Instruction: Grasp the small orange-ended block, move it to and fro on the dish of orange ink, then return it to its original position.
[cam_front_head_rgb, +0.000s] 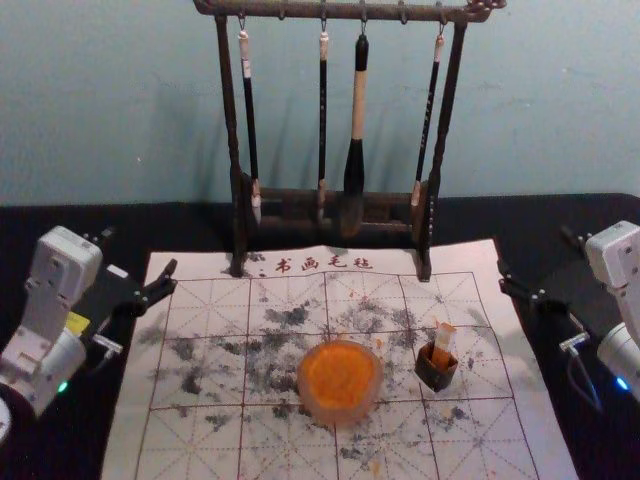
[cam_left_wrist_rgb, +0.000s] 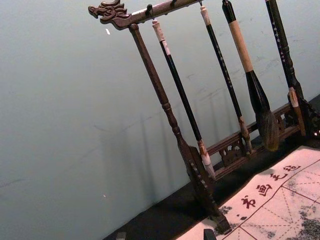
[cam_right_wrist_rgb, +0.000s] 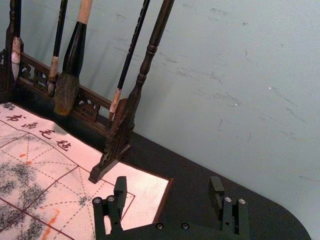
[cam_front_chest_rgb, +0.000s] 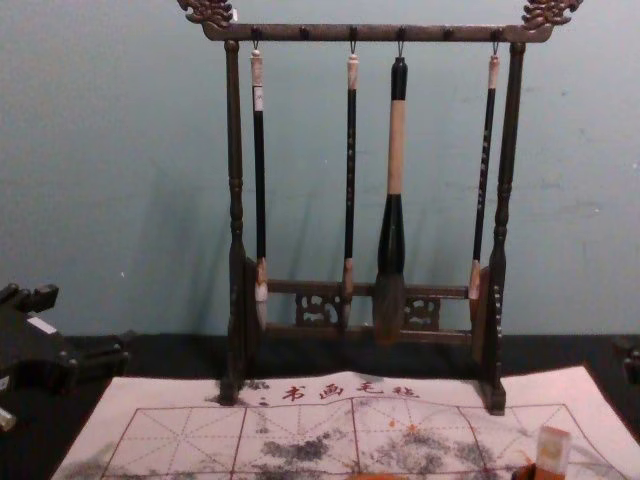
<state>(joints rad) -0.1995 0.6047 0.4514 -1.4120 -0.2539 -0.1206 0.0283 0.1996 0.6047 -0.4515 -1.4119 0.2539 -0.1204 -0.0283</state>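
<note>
A felt mat (cam_front_head_rgb: 190, 462) spread between the left gripper (cam_front_head_rgb: 140, 250) and the right gripper (cam_front_head_rgb: 535, 252). The brush rack (cam_front_head_rgb: 232, 130) stood between them too. Both grippers' jaws were parted, holding nothing. Nearer the robot than the right gripper, and left of it, lay the ink dish (cam_front_head_rgb: 340, 412), then the dark holder (cam_front_head_rgb: 435, 376) with the orange-ended block (cam_front_head_rgb: 443, 342) upright inside.

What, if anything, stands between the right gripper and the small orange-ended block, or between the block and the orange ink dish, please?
The dark holder surrounds the lower end of the block; otherwise, nothing visible stands between the block and the right gripper or the dish.
</note>
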